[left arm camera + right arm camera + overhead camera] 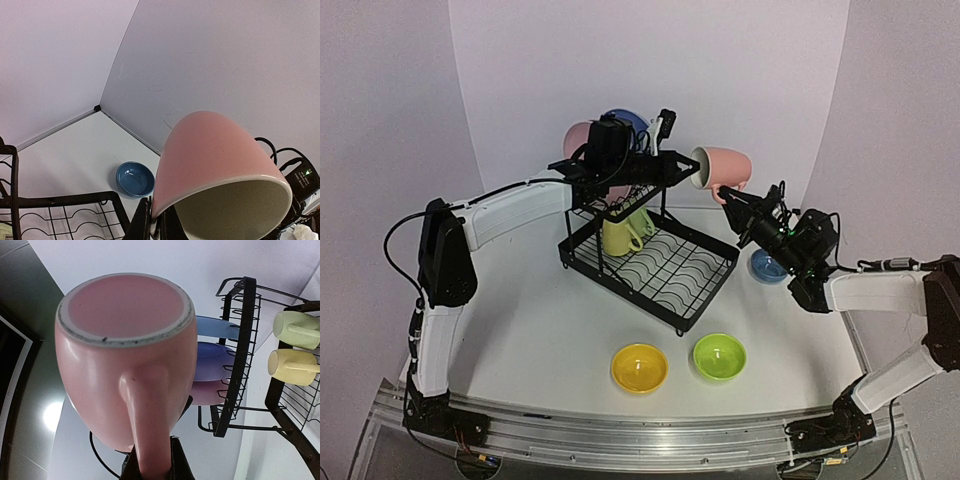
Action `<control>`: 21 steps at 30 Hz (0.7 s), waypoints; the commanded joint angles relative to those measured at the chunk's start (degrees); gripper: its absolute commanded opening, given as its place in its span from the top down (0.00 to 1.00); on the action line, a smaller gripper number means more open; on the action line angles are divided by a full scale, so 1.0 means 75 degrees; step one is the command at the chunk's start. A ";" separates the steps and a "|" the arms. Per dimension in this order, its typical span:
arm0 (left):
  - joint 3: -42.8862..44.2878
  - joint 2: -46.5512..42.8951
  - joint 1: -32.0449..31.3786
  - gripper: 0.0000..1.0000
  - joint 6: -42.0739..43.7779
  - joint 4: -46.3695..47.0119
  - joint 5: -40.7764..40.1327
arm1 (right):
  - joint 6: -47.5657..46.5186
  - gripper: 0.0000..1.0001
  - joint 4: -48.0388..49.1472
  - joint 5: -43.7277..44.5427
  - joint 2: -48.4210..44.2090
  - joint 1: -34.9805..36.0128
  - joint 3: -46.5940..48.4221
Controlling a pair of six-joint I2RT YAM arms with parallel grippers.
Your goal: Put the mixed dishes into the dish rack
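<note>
right gripper [151,466]: clamped on pink mug [725,167] handle, mug sideways just above it, mouth toward left gripper [156,223] | left gripper: fingers [142,222] astride mug rim, clamping cannot be told | mug: aloft beside dish rack [672,290] upper shelf | judged: hand-over for shelving

Left wrist view. A glossy pink ceramic mug [210,155] with a pale interior fills the 4 to 5 o'clock sector, its mouth tilted toward the camera. At 6 o'clock the left gripper [155,212] pinches the mug's wall at the rim, one dark finger [141,222] outside and one inside. A small round blue bowl [135,179] sits on the white table [70,150] at 7 o'clock. Bars of the black wire dish rack [60,200] cross 8 o'clock. A dark device with a green light [300,177] shows at 4 o'clock. Two pale walls [225,55] meet at 10 o'clock.
</note>
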 commanded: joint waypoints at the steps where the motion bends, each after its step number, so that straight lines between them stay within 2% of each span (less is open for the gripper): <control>1: -0.0044 -0.0428 -0.0389 1.00 0.0064 -0.0167 0.0665 | -0.0478 1.00 0.0826 0.0074 -0.0228 0.0110 0.0315; 8: -0.0101 -0.0452 -0.0389 0.99 0.0327 -0.0092 0.0634 | -0.0466 1.00 0.0420 0.0191 -0.0302 0.0121 0.0285; 14: -0.0140 -0.0508 -0.0391 0.84 0.0509 -0.0030 0.0814 | -0.0612 1.00 0.0067 0.0019 -0.0348 0.0130 0.0423; 21: -0.0261 -0.0582 -0.0390 0.73 0.0634 0.0056 0.0820 | -0.0762 1.00 -0.0105 0.0189 -0.0559 0.0130 0.0167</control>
